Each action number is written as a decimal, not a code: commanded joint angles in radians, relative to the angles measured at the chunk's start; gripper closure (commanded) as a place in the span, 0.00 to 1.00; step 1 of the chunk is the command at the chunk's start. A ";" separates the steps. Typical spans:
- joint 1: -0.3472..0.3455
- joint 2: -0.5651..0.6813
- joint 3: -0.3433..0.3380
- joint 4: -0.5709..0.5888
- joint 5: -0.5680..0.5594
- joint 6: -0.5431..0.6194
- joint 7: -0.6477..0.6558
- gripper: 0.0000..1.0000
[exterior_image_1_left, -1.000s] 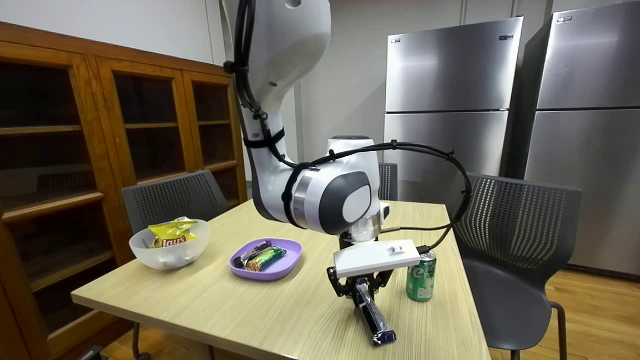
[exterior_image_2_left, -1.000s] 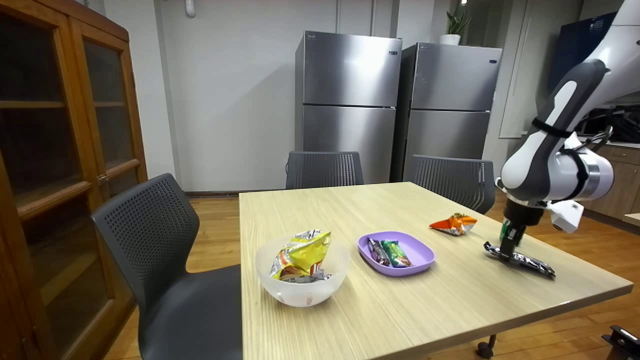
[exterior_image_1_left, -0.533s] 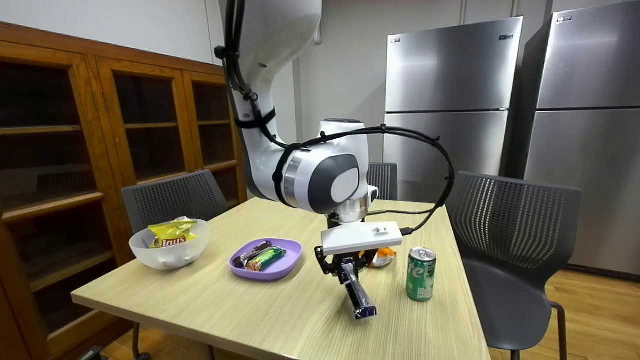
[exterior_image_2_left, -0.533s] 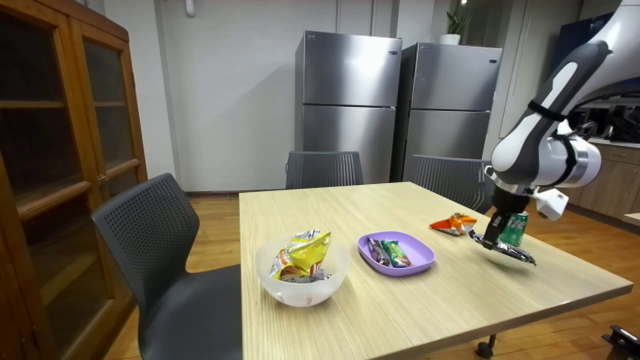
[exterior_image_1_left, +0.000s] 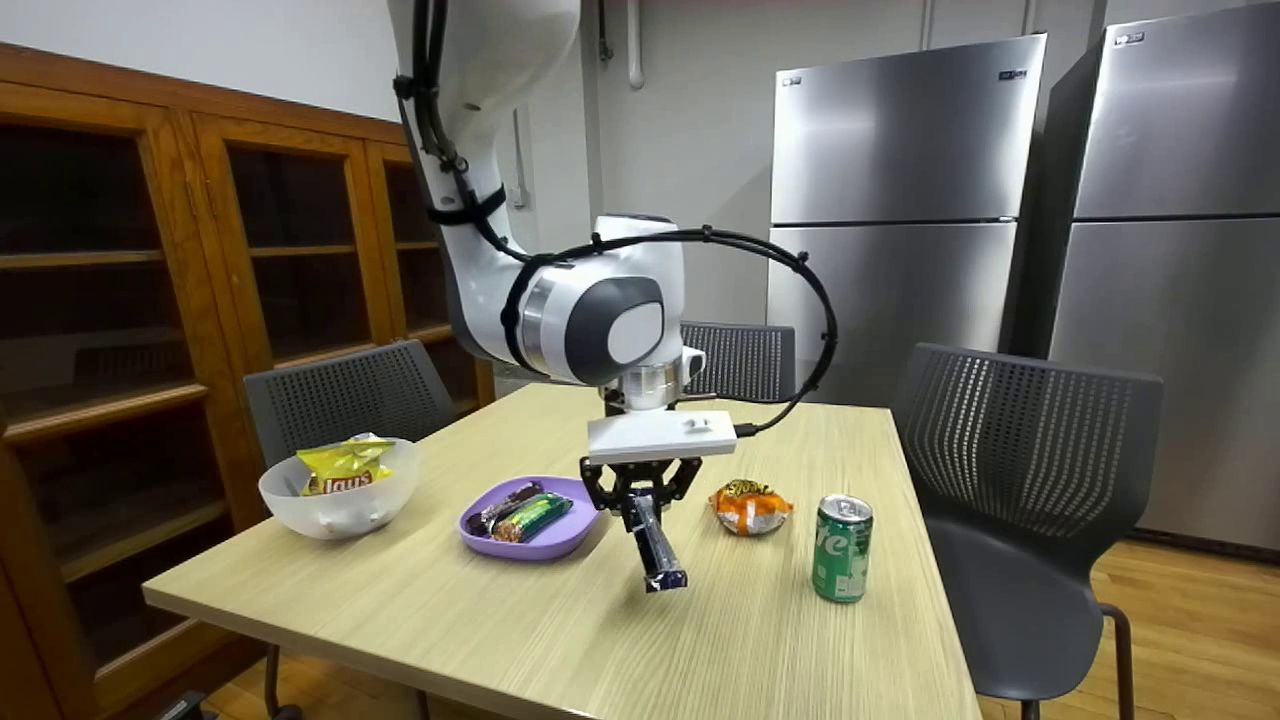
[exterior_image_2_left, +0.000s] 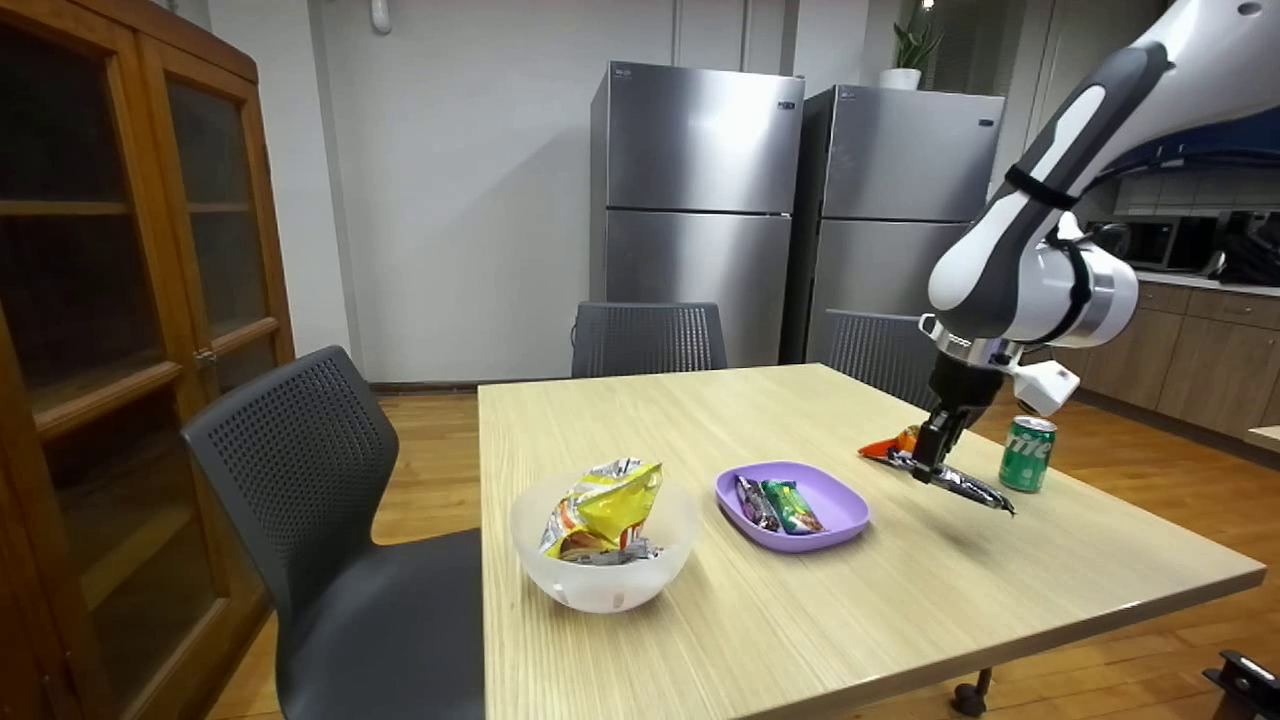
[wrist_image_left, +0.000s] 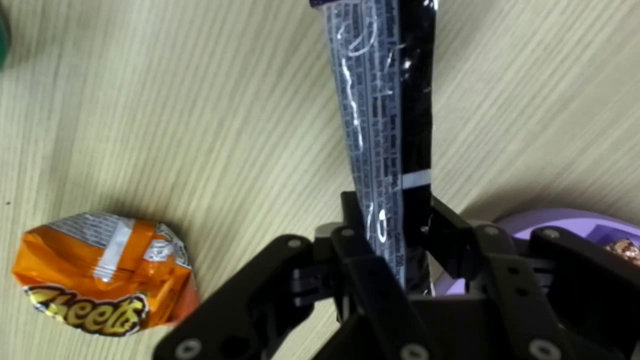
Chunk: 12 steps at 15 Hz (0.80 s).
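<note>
My gripper (exterior_image_1_left: 642, 505) is shut on a long, dark wrapped bar (exterior_image_1_left: 660, 562) and holds it a little above the table, one end tilted down. In the wrist view the gripper (wrist_image_left: 392, 217) pinches the bar (wrist_image_left: 375, 100) near one end, with a printed label strip along it. It also shows in an exterior view (exterior_image_2_left: 975, 490). A purple plate (exterior_image_1_left: 578, 525) with a dark bar (exterior_image_1_left: 505, 506) and a green bar (exterior_image_1_left: 533, 517) is beside the gripper. An orange Cheetos bag (exterior_image_1_left: 750, 508) lies on the other side, also in the wrist view (wrist_image_left: 107, 275).
A green soda can (exterior_image_1_left: 842, 550) stands upright near the table edge. A frosted bowl (exterior_image_2_left: 605, 590) holds a yellow chip bag (exterior_image_2_left: 610, 505) and another wrapper. Grey chairs (exterior_image_2_left: 320, 480) surround the wooden table (exterior_image_2_left: 640, 410). Wooden cabinets (exterior_image_1_left: 100, 300) and steel refrigerators (exterior_image_1_left: 895, 200) stand behind.
The gripper has lifted the bar off the table and carried it toward the purple plate. The orange bag has come out from behind the arm in an exterior view.
</note>
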 joint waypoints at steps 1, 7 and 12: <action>0.078 -0.049 -0.011 -0.003 0.061 -0.060 0.065 0.91; 0.183 -0.051 -0.026 0.022 0.120 -0.071 0.207 0.91; 0.281 -0.026 -0.083 0.074 0.091 -0.116 0.375 0.91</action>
